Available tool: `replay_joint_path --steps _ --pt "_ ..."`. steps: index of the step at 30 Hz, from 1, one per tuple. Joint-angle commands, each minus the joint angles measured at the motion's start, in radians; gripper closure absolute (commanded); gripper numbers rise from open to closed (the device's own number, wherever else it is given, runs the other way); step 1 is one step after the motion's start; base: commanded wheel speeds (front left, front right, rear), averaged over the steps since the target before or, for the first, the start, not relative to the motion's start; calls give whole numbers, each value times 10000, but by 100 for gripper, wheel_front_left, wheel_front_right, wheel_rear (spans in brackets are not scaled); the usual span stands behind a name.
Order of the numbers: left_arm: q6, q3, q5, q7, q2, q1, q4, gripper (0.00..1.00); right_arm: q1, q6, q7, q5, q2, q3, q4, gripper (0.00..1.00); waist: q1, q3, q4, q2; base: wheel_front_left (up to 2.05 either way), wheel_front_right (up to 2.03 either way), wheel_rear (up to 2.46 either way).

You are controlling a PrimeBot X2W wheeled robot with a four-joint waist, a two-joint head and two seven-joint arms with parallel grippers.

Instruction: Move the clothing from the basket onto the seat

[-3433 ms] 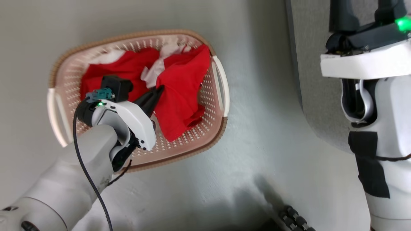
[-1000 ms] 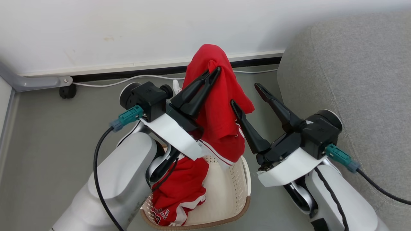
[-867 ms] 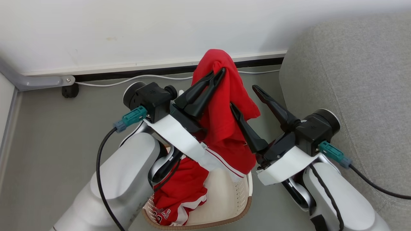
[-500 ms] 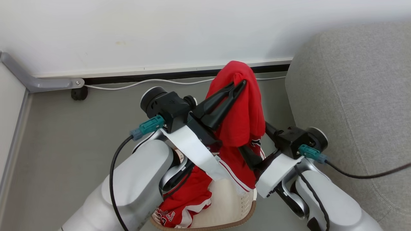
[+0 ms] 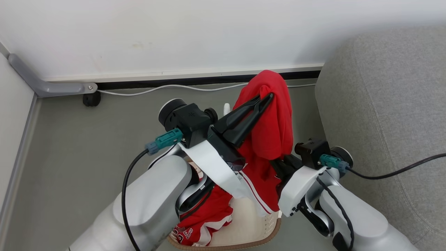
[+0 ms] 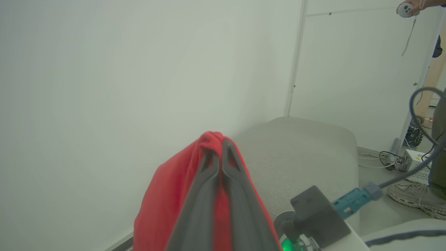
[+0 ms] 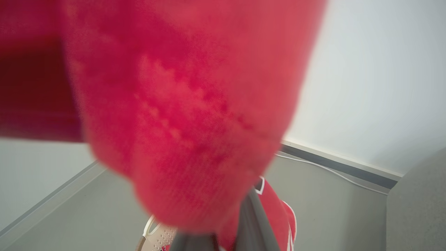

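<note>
Clothing [image 5: 275, 132], a bright red garment with white striped trim, is hanging above the basket [image 5: 270, 232]. The left gripper [image 5: 269, 98] is pinching it near its top, with both dark fingers pressing together on a fold of the cloth. A second red garment [image 5: 205, 216] with white lettering is lying bunched inside the basket.

The basket is sitting on a grey floor [image 5: 87, 150], and its brown rim is showing below the arms. The light grey sofa [image 5: 383, 104] is standing just right of the basket. Beyond the basket a white wall [image 5: 174, 31] is meeting the floor at a dark baseboard, and a white cable [image 5: 156, 89] is running along it.

The left arm is rising over the basket, its fingers pointing up toward the wall and slanting toward the sofa. The right arm is coming in from the sofa side of the basket with its wrist bent. The right gripper [image 5: 283, 163] is sitting tucked under the hanging cloth. Blurred red fabric is covering its fingertips, and those jaws are closing on the cloth.
</note>
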Motion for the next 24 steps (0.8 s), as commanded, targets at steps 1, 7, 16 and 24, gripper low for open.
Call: replay_joint_path --steps 1,7,16,24 --pt "-10 433 2 -89 143 -321 -187 100 -182 33 -59 64 120 26 -107 100 0 53 -9 0 0 0 0" --pt "-10 614 70 -89 163 -329 -68 100 -228 33 -59 69 126 -292 -224 100 0 218 -90 0 0 0 0" --pt "-10 1111 -1 -90 349 -10 635 0 23 33 -59 -5 95 -928 -678 100 0 331 -396 0 0 0 0" --pt "-10 1183 192 -90 522 545 1027 0 394 33 -59 -112 -1 -1913 -1088 100 0 233 -926 0 0 0 0"
